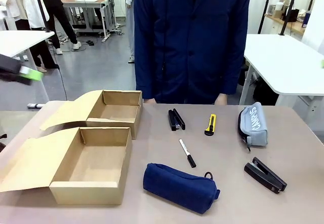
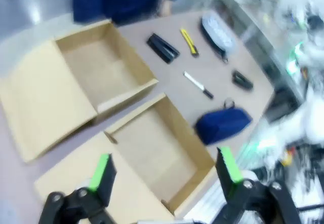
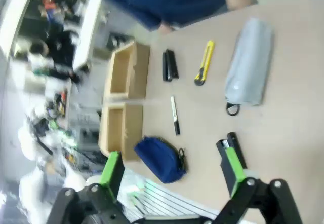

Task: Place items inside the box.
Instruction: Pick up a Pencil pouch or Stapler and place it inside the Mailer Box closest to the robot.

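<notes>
Two open, empty cardboard boxes stand at the table's left. To their right lie a black stapler, a yellow utility knife, a marker pen, a navy pouch and a second stapler. My left gripper hangs open high above the near box, empty; its green pad shows at the front view's left edge. High over the table's near right side my right gripper is open and empty, out past the front view's right edge.
A grey pouch lies at the right rear. A person in a dark blue jacket stands at the far edge, hands by the table rim. The boxes' lids lie flat to the left. White tables stand behind.
</notes>
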